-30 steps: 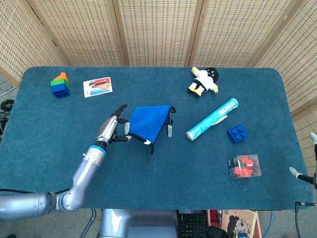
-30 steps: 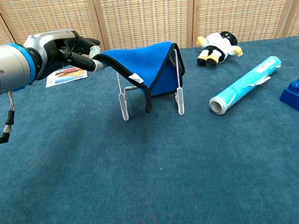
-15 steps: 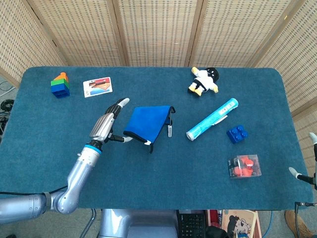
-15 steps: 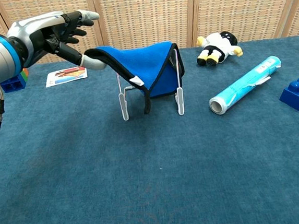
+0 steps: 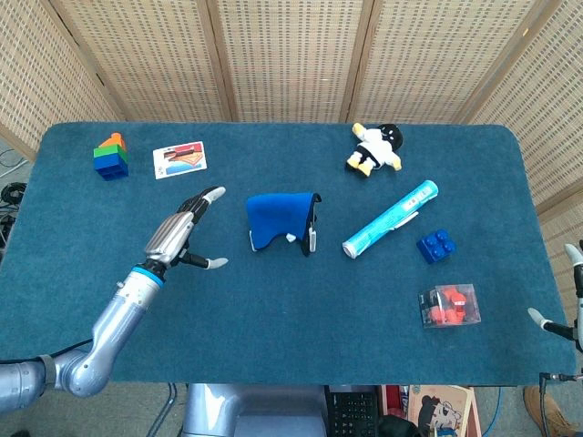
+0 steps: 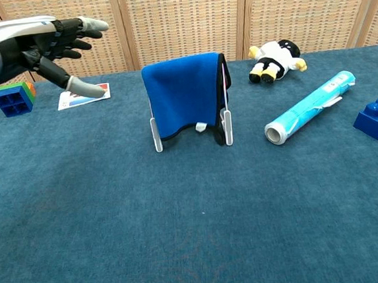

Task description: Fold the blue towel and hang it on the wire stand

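Draping over the white wire stand, soft blue cloth towel looks light, floppy; take by hem. Left robot hand spread, empty; right hand open, empty too.

The blue towel covered most of the wire stand, leaving only its lower legs showing. The right hand was cut off by the head view's right edge, but its fingers were open. In the chest view, the left hand ran off the left edge at the wrist.
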Robot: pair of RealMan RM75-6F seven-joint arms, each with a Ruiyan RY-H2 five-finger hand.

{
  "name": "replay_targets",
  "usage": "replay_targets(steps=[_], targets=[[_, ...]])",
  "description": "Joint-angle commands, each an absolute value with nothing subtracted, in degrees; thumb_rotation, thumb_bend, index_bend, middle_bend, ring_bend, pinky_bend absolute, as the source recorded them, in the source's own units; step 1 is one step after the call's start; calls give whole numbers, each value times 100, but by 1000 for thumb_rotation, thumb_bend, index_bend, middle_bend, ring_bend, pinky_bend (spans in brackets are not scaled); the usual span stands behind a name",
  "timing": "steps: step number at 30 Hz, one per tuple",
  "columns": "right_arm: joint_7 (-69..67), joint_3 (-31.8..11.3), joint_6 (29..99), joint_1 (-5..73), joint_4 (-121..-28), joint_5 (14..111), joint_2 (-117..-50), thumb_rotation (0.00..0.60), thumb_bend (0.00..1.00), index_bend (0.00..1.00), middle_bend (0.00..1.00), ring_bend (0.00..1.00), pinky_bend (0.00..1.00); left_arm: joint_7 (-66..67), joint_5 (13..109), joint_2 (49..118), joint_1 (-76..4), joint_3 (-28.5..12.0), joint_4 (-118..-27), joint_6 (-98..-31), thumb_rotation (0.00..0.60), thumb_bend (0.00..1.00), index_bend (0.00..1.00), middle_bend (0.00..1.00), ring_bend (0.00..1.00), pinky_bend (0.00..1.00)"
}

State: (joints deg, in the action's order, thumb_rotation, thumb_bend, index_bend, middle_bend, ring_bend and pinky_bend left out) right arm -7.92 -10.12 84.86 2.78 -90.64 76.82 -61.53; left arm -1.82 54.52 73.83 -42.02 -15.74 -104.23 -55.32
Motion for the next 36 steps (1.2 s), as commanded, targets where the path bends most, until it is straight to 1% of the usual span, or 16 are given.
replay_targets(steps=[1, 5, 11, 14, 17, 19, 25, 30, 33, 36], targets=[[-792, -1004, 8501, 272, -9078, 7702, -6148, 600, 0, 0, 0, 0, 0, -239, 5633, 7066, -4051, -1458, -10550, -5461, 600, 81, 0, 0, 0, 0], [-775, -983, 8544, 261, -9119, 7767, -6138, 600, 0, 0, 0, 0, 0, -402, 5896, 6842, -3787, -1389, -10555, -5713, 600, 81, 0, 0, 0, 0], [-763, -942, 8630, 234, -9203, 7887, -6114, 600, 0, 0, 0, 0, 0, -663, 6625, 6509, -3196, -1111, -10470, -6353, 600, 85, 0, 0, 0, 0], [-761, -922, 8669, 224, -9247, 7952, -6102, 600, 0, 0, 0, 0, 0, -729, 6827, 6387, -2966, -980, -10438, -6581, 600, 88, 0, 0, 0, 0], [-749, -878, 8735, 209, -9329, 8083, -6086, 600, 0, 0, 0, 0, 0, -736, 7083, 6174, -2604, -745, -10421, -6925, 600, 90, 0, 0, 0, 0], [-734, -836, 8769, 205, -9388, 8193, -6077, 600, 0, 0, 0, 0, 0, -622, 7271, 6093, -2319, -585, -10372, -7287, 600, 93, 0, 0, 0, 0], [-629, -732, 8737, 250, -9458, 8399, -6112, 600, 0, 0, 0, 0, 0, -255, 7517, 6038, -1682, -287, -10328, -8064, 600, 97, 0, 0, 0, 0], [-547, -665, 8667, 289, -9464, 8476, -6157, 600, 0, 0, 0, 0, 0, 424, 7637, 6137, -1304, -138, -10285, -8631, 600, 116, 0, 0, 0, 0], [-509, -632, 8761, 272, -9501, 8600, -6162, 600, 0, 0, 0, 0, 0, 968, 7775, 6233, -1091, -57, -10280, -9007, 600, 129, 0, 0, 0, 0], [-505, -610, 8871, 234, -9538, 8689, -6145, 600, 0, 0, 0, 0, 0, 1145, 7942, 6342, -954, -6, -10274, -9196, 600, 131, 0, 0, 0, 0]])
